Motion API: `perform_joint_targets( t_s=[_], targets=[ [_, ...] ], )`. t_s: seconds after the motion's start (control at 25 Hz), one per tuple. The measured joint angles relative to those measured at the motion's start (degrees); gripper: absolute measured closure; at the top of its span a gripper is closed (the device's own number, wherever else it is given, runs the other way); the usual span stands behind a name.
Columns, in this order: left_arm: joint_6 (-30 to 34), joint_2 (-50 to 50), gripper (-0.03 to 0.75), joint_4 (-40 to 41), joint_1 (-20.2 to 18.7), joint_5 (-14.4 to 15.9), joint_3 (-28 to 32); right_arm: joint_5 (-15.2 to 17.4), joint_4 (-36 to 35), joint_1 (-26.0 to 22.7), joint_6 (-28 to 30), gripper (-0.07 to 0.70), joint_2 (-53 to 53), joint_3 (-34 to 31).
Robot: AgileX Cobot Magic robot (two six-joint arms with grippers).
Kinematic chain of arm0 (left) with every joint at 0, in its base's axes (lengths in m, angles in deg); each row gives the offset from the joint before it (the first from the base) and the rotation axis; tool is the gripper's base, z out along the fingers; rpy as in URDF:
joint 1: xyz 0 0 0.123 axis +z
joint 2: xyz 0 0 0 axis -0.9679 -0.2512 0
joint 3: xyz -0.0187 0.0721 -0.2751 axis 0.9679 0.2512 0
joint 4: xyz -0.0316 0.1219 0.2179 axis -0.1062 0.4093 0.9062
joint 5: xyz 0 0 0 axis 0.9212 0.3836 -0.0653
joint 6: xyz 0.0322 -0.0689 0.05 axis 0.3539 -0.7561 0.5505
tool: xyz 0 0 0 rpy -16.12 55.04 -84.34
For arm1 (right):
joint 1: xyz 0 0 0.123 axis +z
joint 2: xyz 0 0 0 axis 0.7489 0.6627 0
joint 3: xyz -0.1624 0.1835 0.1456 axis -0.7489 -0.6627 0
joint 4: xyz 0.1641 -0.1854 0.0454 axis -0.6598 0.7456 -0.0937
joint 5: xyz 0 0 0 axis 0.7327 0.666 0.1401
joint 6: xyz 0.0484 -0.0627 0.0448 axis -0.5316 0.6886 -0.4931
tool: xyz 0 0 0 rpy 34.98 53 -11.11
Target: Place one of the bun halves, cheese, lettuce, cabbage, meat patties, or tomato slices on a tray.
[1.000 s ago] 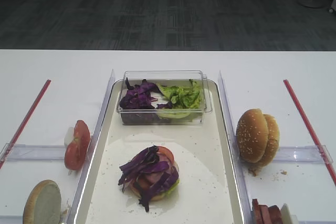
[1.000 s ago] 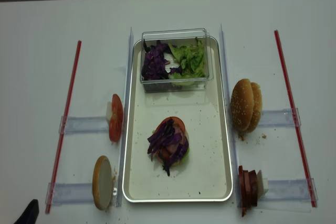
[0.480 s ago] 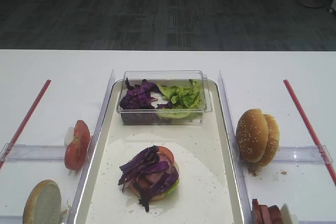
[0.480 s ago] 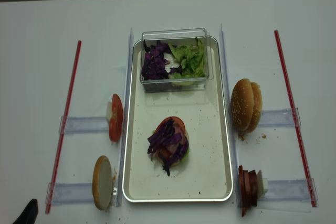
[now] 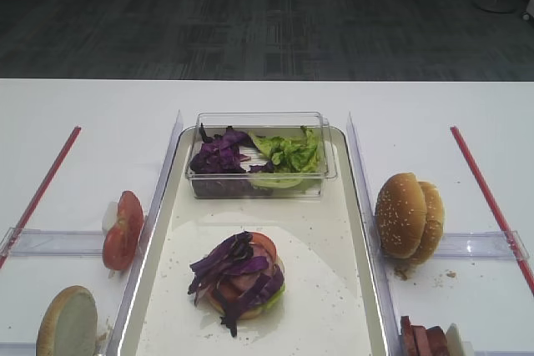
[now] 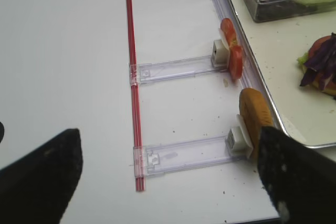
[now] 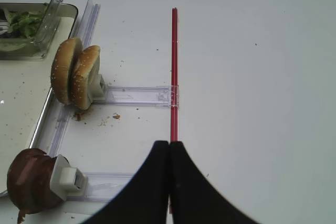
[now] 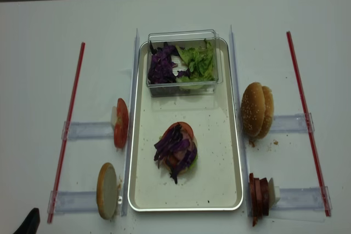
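A stack topped with purple cabbage (image 8: 174, 147) lies in the middle of the tray (image 8: 239, 179). More cabbage (image 5: 219, 154) and lettuce (image 5: 290, 152) fill a clear box at the tray's far end. Two bun halves (image 8: 256, 109) stand on edge to the right, with meat patties (image 8: 259, 195) nearer. On the left are tomato slices (image 8: 120, 123) and one bun half (image 8: 107, 190). No cheese shows. My left gripper (image 6: 168, 182) hangs open over the left rails, holding nothing. My right gripper (image 7: 169, 144) is shut and empty above the right red strip.
Clear plastic rails (image 8: 88, 130) with white stops hold the food on both sides. Red strips (image 8: 68, 130) run down the table's left and right (image 8: 307, 119). Crumbs (image 7: 116, 116) lie by the right buns.
The dark tip of my left gripper at the overhead view's bottom-left corner has slipped slightly lower and further out. Everything else is still.
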Motion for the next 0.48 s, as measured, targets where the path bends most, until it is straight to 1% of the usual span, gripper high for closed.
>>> perform_joint_targets(
  t_s=[0.48],
  targets=[
    [0.0,0.0,0.097,0.0,0.0,0.0,0.0,0.0,0.0,0.0,0.0,0.595,0.0,0.0]
  ],
)
